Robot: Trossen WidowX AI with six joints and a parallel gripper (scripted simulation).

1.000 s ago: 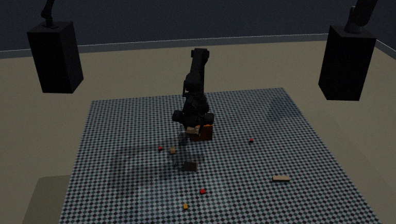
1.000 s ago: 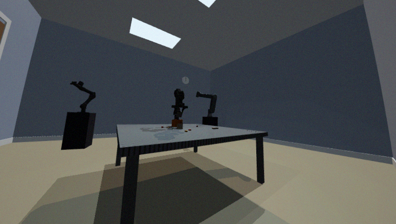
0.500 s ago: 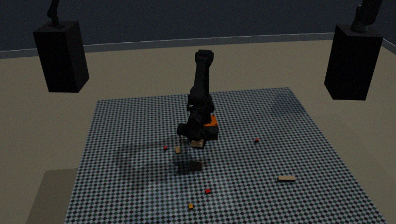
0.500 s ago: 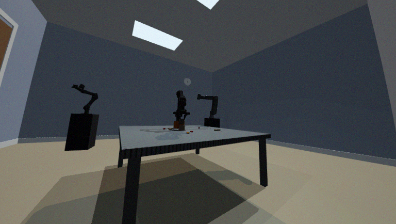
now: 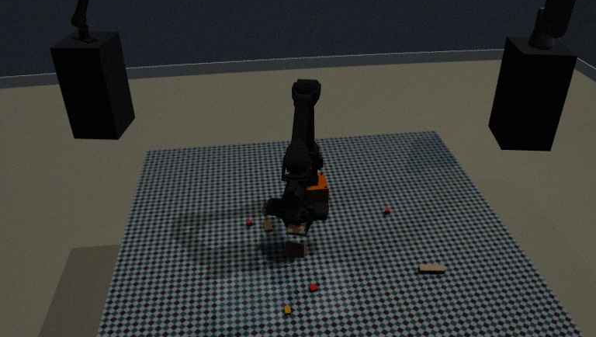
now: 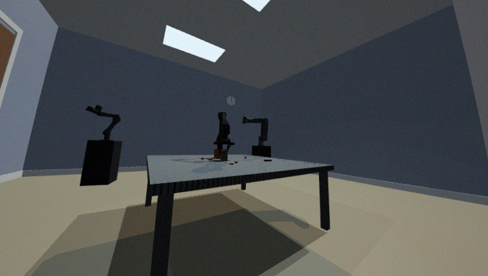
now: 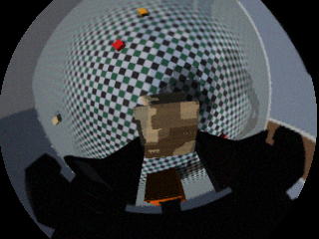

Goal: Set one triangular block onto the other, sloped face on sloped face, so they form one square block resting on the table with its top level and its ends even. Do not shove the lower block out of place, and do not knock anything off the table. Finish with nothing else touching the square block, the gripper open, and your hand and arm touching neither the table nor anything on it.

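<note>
My gripper [image 5: 296,226] [image 7: 166,134] is shut on a tan, wood-patterned triangular block [image 5: 296,229] [image 7: 171,121]. In the top view this block shows just above the other triangular block, with a narrow strip of cloth between them. The lower triangular block [image 5: 296,249] [image 6: 223,157] stands on the table, its brownish upright side toward the top camera. In the wrist view only a thin part of the lower block [image 7: 171,97] shows past the held block's far edge. How the two sloped faces line up is hidden.
An orange box [image 5: 317,196] [image 7: 164,185] stands behind, at the arm's base. A small tan block [image 5: 268,225] and a red cube [image 5: 249,222] lie left. Another red cube [image 5: 313,287] and an orange one [image 5: 287,310] lie in front. A pale bar [image 5: 431,269] and a red cube [image 5: 386,210] lie right.
</note>
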